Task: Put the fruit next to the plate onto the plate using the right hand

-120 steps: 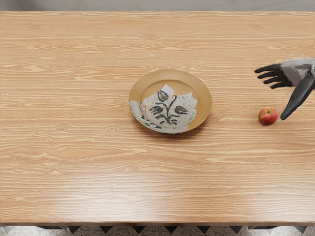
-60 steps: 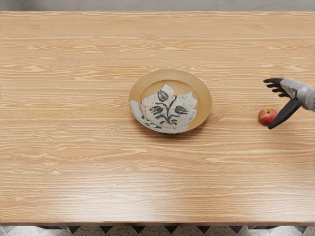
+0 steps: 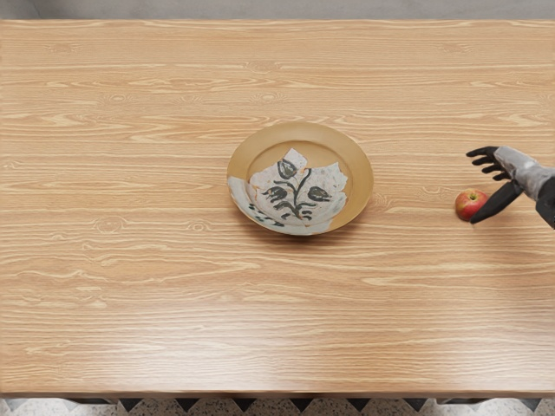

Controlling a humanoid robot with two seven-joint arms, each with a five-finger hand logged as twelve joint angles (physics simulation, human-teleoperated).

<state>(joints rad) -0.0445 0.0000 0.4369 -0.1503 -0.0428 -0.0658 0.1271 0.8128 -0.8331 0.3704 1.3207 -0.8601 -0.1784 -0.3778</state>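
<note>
Approach step, w/ right hand point(image 3: 513, 172) spread & empty, thumb just beside apple point(image 3: 470, 203), mid-right of frame, on desk point(image 3: 130, 286), apart from plate point(image 3: 247, 152). Nxt: close round apple, lift, carry left.

1 small red apple point(image 3: 471, 204) with a yellowish patch, sitting on the wooden table point(image 3: 130, 286), lying well apart to the right of the plate point(image 3: 351, 165), 1 round tan dish resting flat mid-table, showing a white centre with a dark flower pattern

Right hand point(image 3: 513, 170): cut off past the wrist by the right edge.
Apple point(image 3: 469, 204): right side partly behind thumb point(image 3: 501, 198); contact unclear.
</note>
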